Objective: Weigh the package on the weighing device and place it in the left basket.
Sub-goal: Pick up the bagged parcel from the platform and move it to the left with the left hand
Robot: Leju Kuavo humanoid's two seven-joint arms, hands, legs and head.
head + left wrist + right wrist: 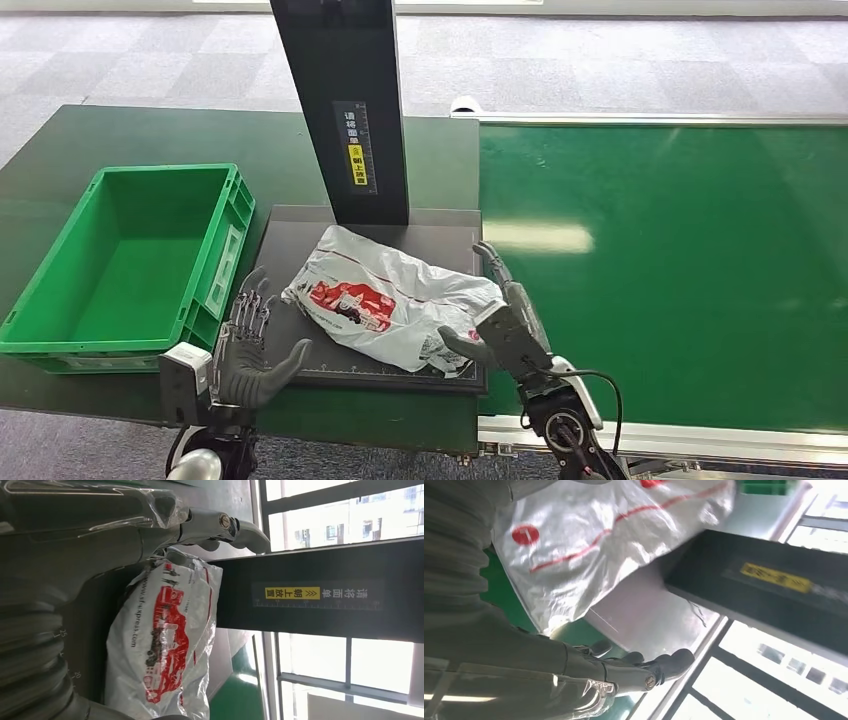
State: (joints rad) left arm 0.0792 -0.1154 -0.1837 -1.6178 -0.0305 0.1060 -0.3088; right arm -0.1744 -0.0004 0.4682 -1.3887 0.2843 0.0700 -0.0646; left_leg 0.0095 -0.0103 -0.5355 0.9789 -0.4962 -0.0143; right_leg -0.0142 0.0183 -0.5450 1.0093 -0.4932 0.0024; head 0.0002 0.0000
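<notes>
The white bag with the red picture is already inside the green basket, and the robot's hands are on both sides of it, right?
Not quite. In the head view the white bag lies on the dark weighing plate, beside the green basket. The left hand and right hand do flank it.

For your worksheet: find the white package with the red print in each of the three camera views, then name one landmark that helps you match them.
Head view: the package lies on the dark weighing platform, centre, between both robot hands.
Left wrist view: package fills the lower centre-left.
Right wrist view: package spans the top.
Shared landmark: the black post with the yellow label.
</notes>
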